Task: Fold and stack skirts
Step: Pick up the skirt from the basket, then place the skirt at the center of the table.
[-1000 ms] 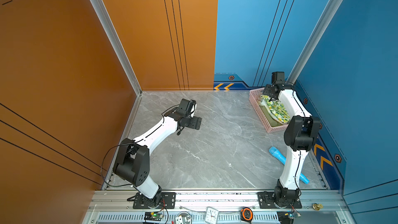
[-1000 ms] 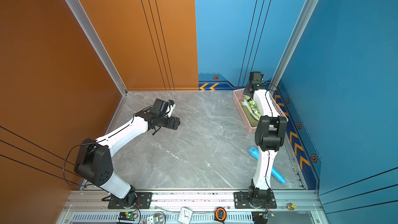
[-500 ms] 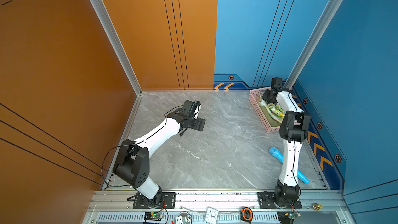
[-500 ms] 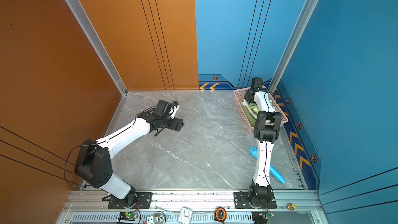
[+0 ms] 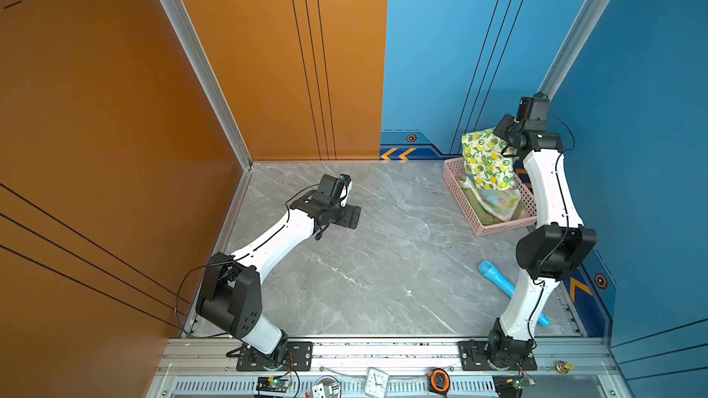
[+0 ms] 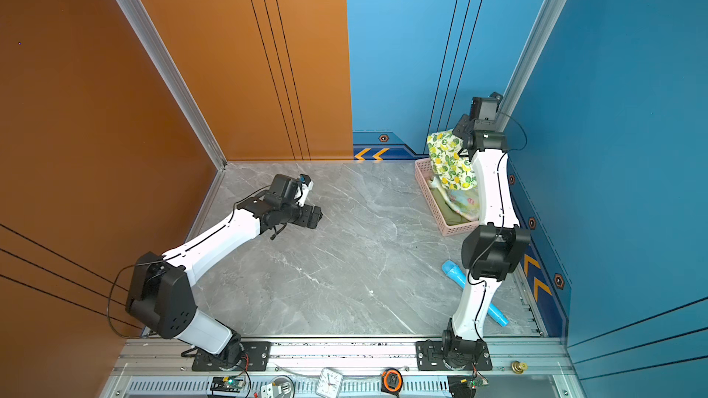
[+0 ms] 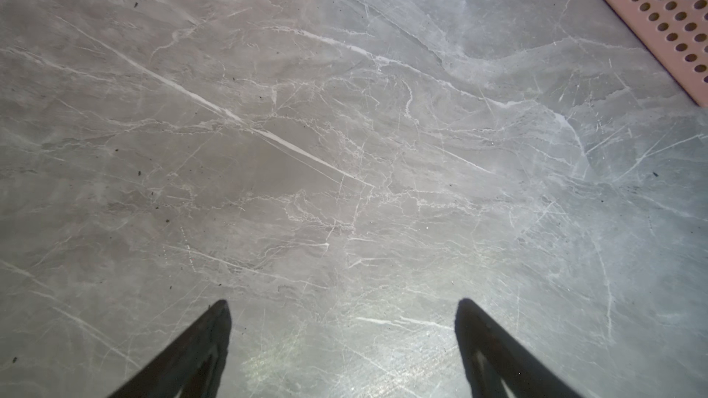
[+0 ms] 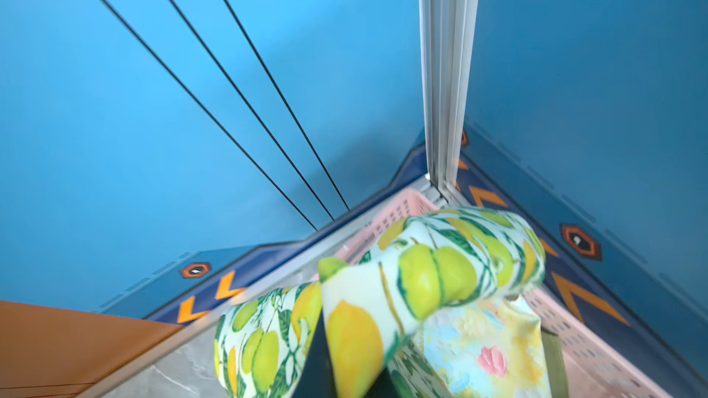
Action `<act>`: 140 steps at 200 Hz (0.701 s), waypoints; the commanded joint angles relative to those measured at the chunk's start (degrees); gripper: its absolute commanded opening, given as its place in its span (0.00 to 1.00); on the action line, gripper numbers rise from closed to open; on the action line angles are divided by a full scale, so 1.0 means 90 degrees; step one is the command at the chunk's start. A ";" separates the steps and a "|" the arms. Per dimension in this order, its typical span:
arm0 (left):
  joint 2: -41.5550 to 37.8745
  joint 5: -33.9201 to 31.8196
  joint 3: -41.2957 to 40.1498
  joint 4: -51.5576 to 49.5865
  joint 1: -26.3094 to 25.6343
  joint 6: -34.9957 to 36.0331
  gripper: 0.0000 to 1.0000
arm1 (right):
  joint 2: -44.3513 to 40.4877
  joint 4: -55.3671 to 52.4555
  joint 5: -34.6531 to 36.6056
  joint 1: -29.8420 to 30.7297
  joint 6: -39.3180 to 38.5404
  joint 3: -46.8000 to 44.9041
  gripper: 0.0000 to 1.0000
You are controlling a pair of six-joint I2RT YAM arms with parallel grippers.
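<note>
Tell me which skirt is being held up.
The lemon-print skirt: it hangs from the right gripper above the pink basket, while the pastel floral skirt and olive skirt lie inside it.

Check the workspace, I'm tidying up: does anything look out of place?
A blue cylinder lies loose on the table, apart from the pink basket; it is no skirt and seems stray.

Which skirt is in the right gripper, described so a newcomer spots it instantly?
Find the pink basket in the far blue-walled corner. Hanging over it from the right gripper is the lemon-print skirt: white with yellow-green lemons, unlike the pastel flowered skirt and olive skirt lying in the basket.
</note>
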 commanded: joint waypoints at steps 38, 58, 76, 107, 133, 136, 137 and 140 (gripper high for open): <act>-0.0363 0.0259 -0.0176 0.0214 0.0662 -0.0201 0.92 | -0.1058 0.0119 0.0762 0.1924 -0.0608 0.0032 0.00; -0.0428 0.0334 -0.0226 0.0298 0.0966 -0.0290 0.92 | -0.1341 0.0187 0.0820 0.2556 -0.0393 -0.0545 0.00; -0.0447 0.0329 -0.0234 0.0305 0.1212 -0.0332 0.92 | -0.1678 0.0483 0.0659 0.2953 -0.0036 -0.1544 0.00; -0.0500 0.0329 -0.0255 0.0309 0.1513 -0.0459 0.92 | -0.2059 0.0991 0.0280 0.3199 0.0445 -0.3521 0.20; -0.0487 0.0334 -0.0266 0.0309 0.1605 -0.0557 0.92 | -0.1901 0.0858 0.0283 0.3163 0.0517 -0.4389 0.81; -0.0479 0.0329 -0.0258 0.0309 0.1615 -0.0568 0.91 | -0.1876 0.0824 0.0286 0.3167 0.0508 -0.4443 0.85; -0.0473 0.0334 -0.0258 0.0309 0.1617 -0.0573 0.91 | -0.1869 0.0804 0.0281 0.3167 0.0502 -0.4455 0.86; -0.0462 0.0343 -0.0254 0.0309 0.1611 -0.0578 0.91 | -0.1842 0.0752 0.0291 0.3167 0.0482 -0.4486 0.87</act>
